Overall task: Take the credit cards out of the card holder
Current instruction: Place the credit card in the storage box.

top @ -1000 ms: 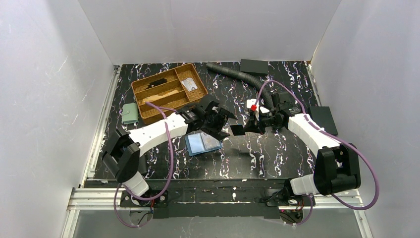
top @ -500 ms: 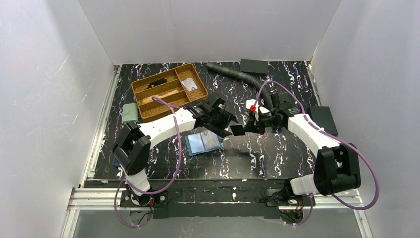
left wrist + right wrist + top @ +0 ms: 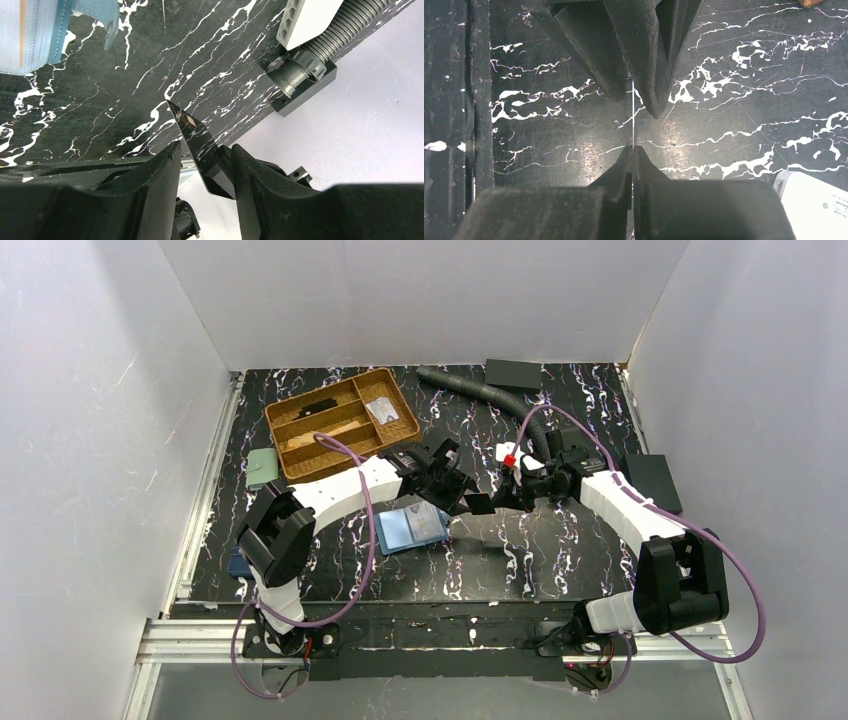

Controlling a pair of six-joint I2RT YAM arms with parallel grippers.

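1. Nearest my bases, a dark navy wallet (image 3: 237, 563) lies at the left edge of the black marbled table (image 3: 560, 540), beside my left arm's elbow.
2. The card holder (image 3: 412, 528) lies open and flat, its pale striped inside facing up. My left arm's purple cable (image 3: 368, 525) loops just left of it.
3. My left claw (image 3: 205, 146) hangs just past the holder's far right corner, apart from it. Its jaws stand partway apart on either side of a dark card (image 3: 192, 130). The right wrist view shows a thin gap beside the card, so this claw is not clamped on it.
4. My right claw (image 3: 632, 150) faces it from the right, its fingers pressed together on the card's other end. It holds the card on edge above the table, to the right of the holder.
5. Just beyond my right claw sits a white box (image 3: 507, 452).
6. Farther left are a pale green pouch (image 3: 262, 468) and a wooden divided tray (image 3: 326, 392). My left forearm crosses the tray's near corner.
7. Farthest away, a corrugated hose (image 3: 475, 390) curves toward a black box (image 3: 513, 373) by the back wall.
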